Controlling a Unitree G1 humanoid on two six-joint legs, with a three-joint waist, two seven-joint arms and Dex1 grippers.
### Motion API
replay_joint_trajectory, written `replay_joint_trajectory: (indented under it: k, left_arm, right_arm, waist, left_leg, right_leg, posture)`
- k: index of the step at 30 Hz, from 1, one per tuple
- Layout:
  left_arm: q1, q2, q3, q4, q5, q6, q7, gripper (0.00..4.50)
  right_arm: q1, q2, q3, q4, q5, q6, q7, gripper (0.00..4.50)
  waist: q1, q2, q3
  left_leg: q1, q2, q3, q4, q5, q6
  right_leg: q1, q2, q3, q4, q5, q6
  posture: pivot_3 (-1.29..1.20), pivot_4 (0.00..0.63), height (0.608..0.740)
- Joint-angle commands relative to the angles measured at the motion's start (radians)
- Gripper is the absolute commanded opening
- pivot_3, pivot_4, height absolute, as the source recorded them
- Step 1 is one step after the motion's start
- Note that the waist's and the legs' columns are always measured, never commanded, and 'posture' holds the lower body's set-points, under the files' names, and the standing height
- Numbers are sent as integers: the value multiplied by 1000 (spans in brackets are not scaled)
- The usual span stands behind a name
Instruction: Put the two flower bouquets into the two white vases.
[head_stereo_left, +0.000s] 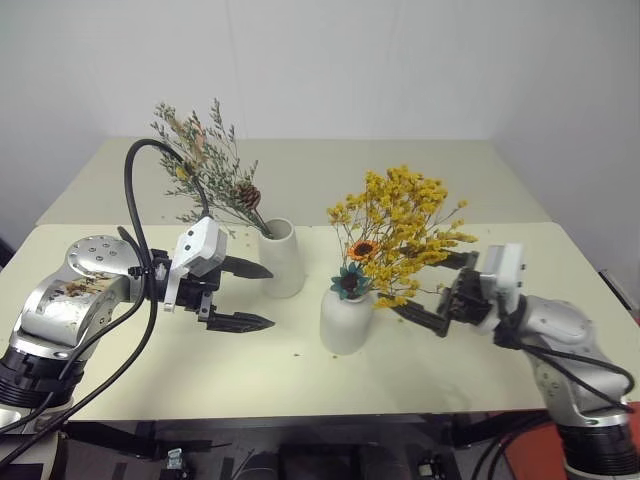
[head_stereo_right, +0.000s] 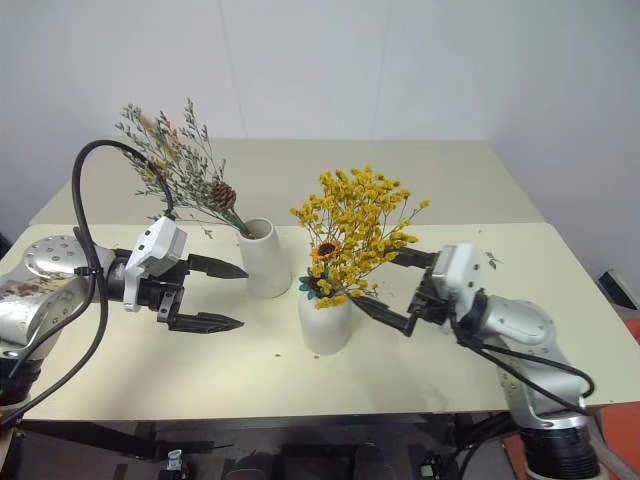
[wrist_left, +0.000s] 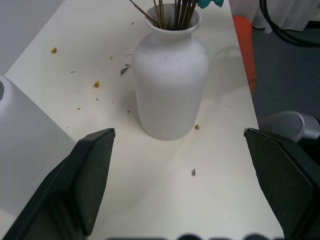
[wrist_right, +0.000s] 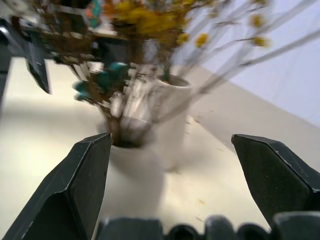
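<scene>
The taller white vase (head_stereo_left: 282, 260) holds the grey-green bouquet (head_stereo_left: 205, 160) with its brown pinecone (head_stereo_left: 247, 195). To its right, the shorter rounded white vase (head_stereo_left: 345, 322) holds the mustard-yellow bouquet (head_stereo_left: 405, 225), with a teal flower and a small sunflower low in the bunch. My left gripper (head_stereo_left: 272, 296) is open and empty, level, just left of the tall vase and pointing towards the rounded vase (wrist_left: 170, 75). My right gripper (head_stereo_right: 370, 278) is open and empty, just right of the rounded vase, its upper finger among the yellow sprigs.
Both vases stand near the middle of a cream table (head_stereo_left: 180, 370), with a second table (head_stereo_left: 320, 165) butted against it behind. Small flower crumbs (wrist_left: 96, 84) lie scattered on the top. A black cable (head_stereo_left: 130, 200) loops above my left arm.
</scene>
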Motion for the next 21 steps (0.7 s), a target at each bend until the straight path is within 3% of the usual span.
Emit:
replay_joint_trajectory:
  k: [1, 8, 15, 21]
  left_arm:
    - [0, 3, 20, -7, -3, -18, 3, 4500]
    - [106, 35, 168, -35, -52, -69, -9, 4500]
    - [297, 110, 390, -98, -77, -86, -20, 4500]
    - [386, 135, 505, -79, -72, -94, -11, 4500]
  right_arm:
    - [32, -55, -89, -8, 40, -19, 45, 4470]
    - [145, -203, -281, 57, 75, 7, 126, 4470]
    - [255, -269, -406, 79, 51, 4, 151, 4470]
    - [291, -295, -442, 84, 51, 2, 172, 4470]
  waist:
    - [6, 0, 0]
    - [7, 0, 0]
    - [13, 0, 0]
    - [17, 0, 0]
  left_leg:
    - [0, 0, 0, 0, 0, 0]
    - [1, 0, 1, 0, 0, 0]
    - [2, 1, 1, 0, 0, 0]
    - [5, 1, 2, 0, 0, 0]
  right_leg:
    - [0, 0, 0, 0, 0, 0]
    - [1, 0, 1, 0, 0, 0]
    - [1, -1, 0, 0, 0, 0]
    - [4, -1, 0, 0, -1, 0]
  posture:
    - [0, 150, 740]
    - [0, 150, 740]
    - [0, 150, 740]
    - [0, 150, 740]
